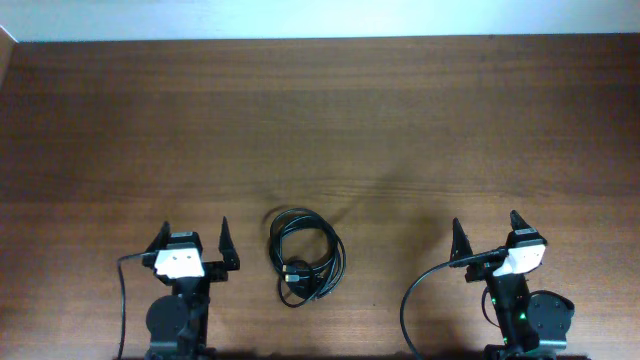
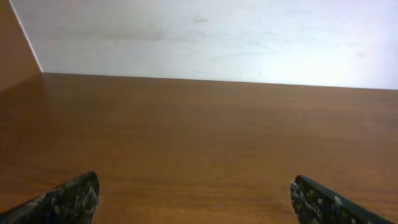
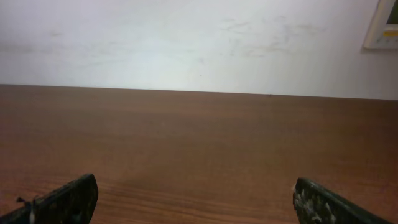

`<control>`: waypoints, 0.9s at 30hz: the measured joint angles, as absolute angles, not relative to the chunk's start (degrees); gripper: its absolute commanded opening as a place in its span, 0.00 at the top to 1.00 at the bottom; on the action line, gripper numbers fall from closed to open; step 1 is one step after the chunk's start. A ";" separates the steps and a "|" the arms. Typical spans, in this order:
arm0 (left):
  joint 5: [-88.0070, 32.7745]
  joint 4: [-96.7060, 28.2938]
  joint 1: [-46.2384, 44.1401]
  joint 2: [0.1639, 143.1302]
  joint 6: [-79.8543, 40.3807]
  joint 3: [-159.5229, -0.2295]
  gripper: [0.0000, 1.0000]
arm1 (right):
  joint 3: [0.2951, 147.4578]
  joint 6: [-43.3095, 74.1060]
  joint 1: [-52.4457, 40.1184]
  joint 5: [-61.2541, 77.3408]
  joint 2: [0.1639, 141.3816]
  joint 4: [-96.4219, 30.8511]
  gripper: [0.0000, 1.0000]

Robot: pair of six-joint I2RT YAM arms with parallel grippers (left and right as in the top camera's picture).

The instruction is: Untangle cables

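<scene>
The cables (image 1: 305, 257) lie as one coiled black bundle on the wooden table (image 1: 320, 120), near its front edge, between the two arms. Small plug ends sit inside the lower part of the coil. My left gripper (image 1: 193, 232) stands open to the left of the bundle, apart from it, with nothing between its fingers. My right gripper (image 1: 486, 226) is open too, farther off on the right. Both wrist views show only bare table between wide-set fingertips (image 2: 74, 196) (image 3: 68, 199); the cables do not show there.
A pale wall (image 2: 205, 37) rises behind the table's far edge. Thin black wires (image 1: 420, 300) run from each gripper toward the front edge. A framed object (image 3: 384, 25) hangs at the wall's top right.
</scene>
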State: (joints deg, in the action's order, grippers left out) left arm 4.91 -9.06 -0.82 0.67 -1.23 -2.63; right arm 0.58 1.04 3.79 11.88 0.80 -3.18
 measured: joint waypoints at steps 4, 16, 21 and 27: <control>4.62 -15.77 -0.82 0.64 -1.23 -5.43 0.01 | 0.58 1.04 3.79 11.88 0.80 -3.18 0.01; 0.62 -26.41 -0.82 0.62 -1.06 -11.84 0.01 | 0.58 1.06 3.79 11.88 0.80 -3.20 0.01; 0.32 -30.30 -0.82 0.64 -1.08 -14.02 0.01 | 0.58 1.04 3.79 11.88 0.80 -3.18 0.01; -8.69 -31.92 -0.82 2.59 -1.06 -16.03 0.01 | 0.58 1.08 3.79 11.88 0.80 -3.18 0.01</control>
